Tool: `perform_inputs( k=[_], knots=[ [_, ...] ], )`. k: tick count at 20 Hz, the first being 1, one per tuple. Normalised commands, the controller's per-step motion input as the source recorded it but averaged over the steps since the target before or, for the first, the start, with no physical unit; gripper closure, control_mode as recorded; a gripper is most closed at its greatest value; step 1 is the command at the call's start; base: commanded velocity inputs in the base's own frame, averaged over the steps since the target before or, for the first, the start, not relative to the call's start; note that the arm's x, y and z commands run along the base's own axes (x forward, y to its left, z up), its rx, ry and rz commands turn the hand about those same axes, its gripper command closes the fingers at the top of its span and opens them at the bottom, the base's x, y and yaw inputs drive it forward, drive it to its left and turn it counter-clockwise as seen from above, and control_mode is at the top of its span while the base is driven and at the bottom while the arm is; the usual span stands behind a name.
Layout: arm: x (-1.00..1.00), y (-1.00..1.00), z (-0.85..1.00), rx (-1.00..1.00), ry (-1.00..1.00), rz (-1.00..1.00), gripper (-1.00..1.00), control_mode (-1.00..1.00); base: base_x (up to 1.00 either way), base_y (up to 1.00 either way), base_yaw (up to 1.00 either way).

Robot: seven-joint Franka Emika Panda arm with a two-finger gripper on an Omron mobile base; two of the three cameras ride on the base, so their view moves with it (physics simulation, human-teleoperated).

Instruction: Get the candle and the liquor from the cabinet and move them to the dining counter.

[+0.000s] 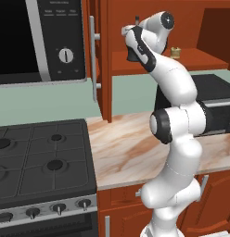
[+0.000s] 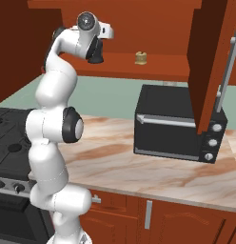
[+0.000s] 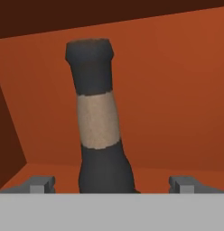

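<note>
The liquor [image 3: 98, 122], a black bottle with a tan band round its thin neck, stands upright right in front of the hand camera. My gripper [image 3: 113, 184] is open, with one fingertip on each side of the bottle's lower neck and a gap to both. In the base views my arm reaches up into the open red-brown cabinet [image 1: 205, 60] [image 2: 158, 66]. The small yellowish candle [image 1: 175, 52] [image 2: 141, 57] sits on the same shelf, to the right of my hand. The dining counter is out of view.
A black toaster oven [image 1: 214, 106] [image 2: 177, 124] stands on the marble-look worktop [image 1: 126, 152] below the shelf. The cabinet doors [image 1: 102, 60] [image 2: 210, 62] hang open on both sides. At left are a stove [image 1: 42, 157] and, above it, a microwave [image 1: 38, 37].
</note>
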Motion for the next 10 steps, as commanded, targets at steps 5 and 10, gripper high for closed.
perform_inputs(
  k=[5,10],
  knots=[
    [0.11,0.0,0.0,0.0,0.0,0.02,-1.0,-1.0,0.0,0.0,0.0],
    [0.01,0.0,0.0,0.0,0.0,0.02,-1.0,-1.0,0.0,0.0,0.0]
  ],
)
